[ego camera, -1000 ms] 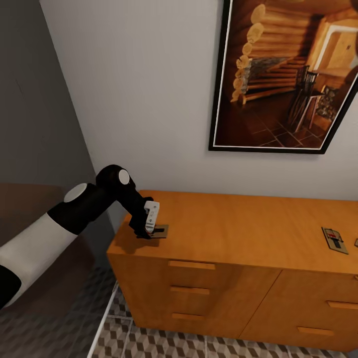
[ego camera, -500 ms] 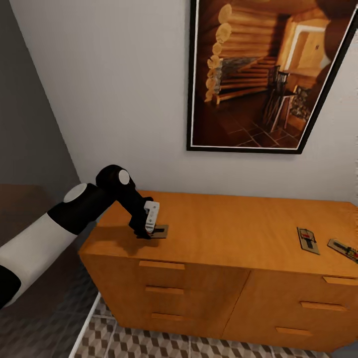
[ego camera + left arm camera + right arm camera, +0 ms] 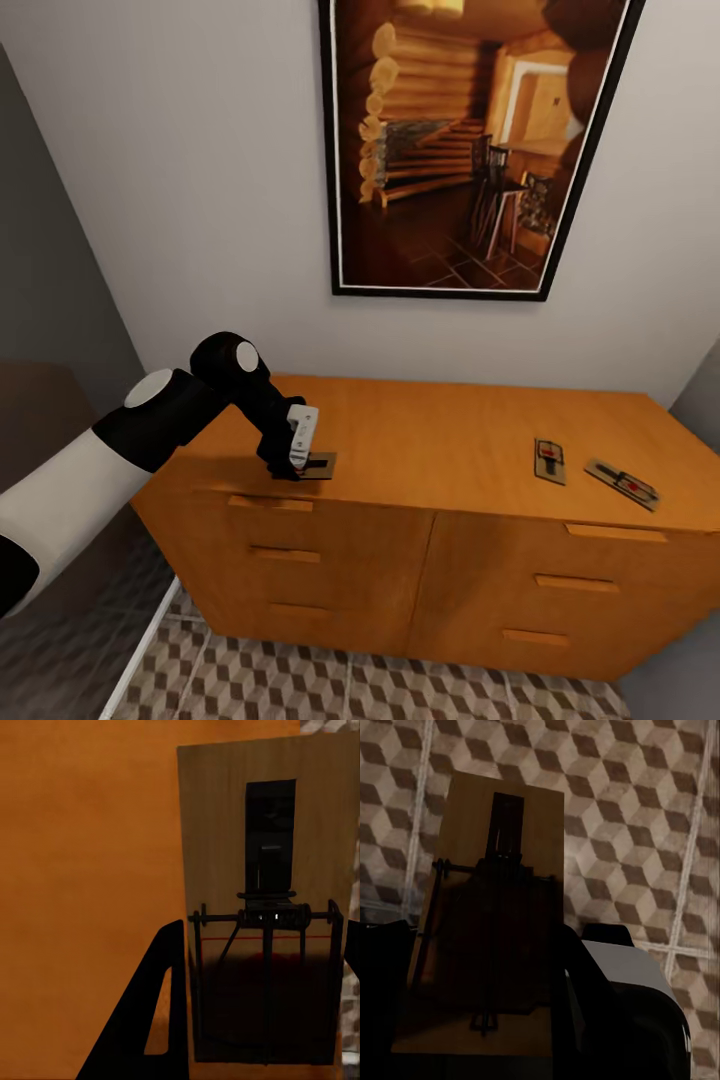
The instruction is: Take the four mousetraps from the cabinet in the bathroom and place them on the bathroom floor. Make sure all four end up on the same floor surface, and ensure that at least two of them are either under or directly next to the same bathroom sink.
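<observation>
The left pincer (image 3: 297,466) pinches a mousetrap (image 3: 318,465) by its near end, board flat over the cabinet (image 3: 440,450) top near the left front corner. Two more traps (image 3: 550,461) lie close together on the right. The right pincer (image 3: 472,1050) grips another trap (image 3: 484,922) above the floor (image 3: 645,825) — long axis pointing away from the fingers.
</observation>
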